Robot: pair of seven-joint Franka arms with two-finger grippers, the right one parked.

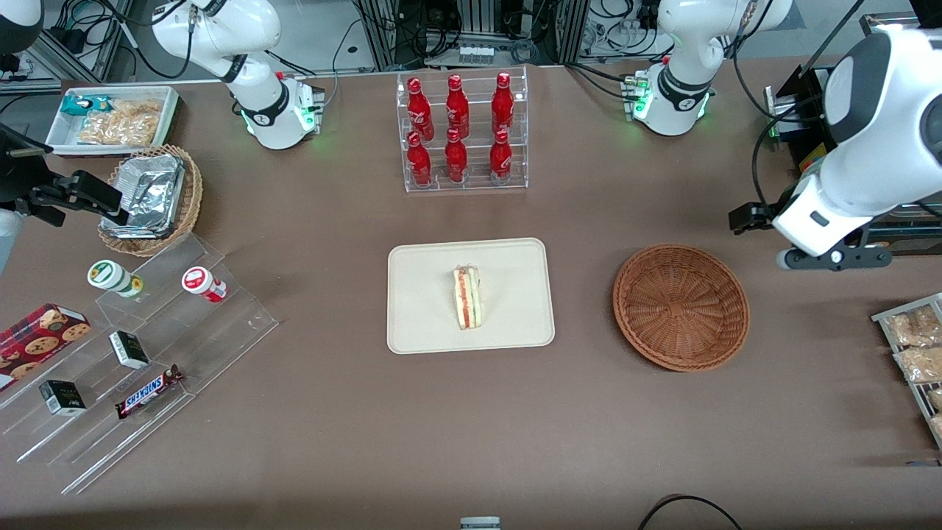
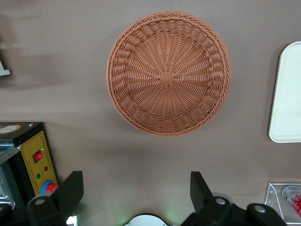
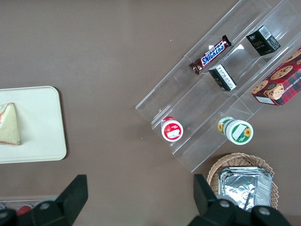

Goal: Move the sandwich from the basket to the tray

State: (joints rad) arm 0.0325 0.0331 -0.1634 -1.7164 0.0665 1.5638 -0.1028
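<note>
The flat cream-beige rectangular tray (image 1: pixel 471 296) with its low rim is my landmark. Beside it, toward my end of the table, sits the round reddish-brown wicker basket (image 1: pixel 681 306), with nothing in it. My gripper (image 2: pixel 136 193) hangs above the table near the basket, fingers (image 2: pixel 70 188) wide apart, holding nothing. The small triangular sandwich (image 1: pixel 466 297) of pale bread lies on the tray, near its middle. I judge it soft and light, best pinched gently across the flat bread faces.
</note>
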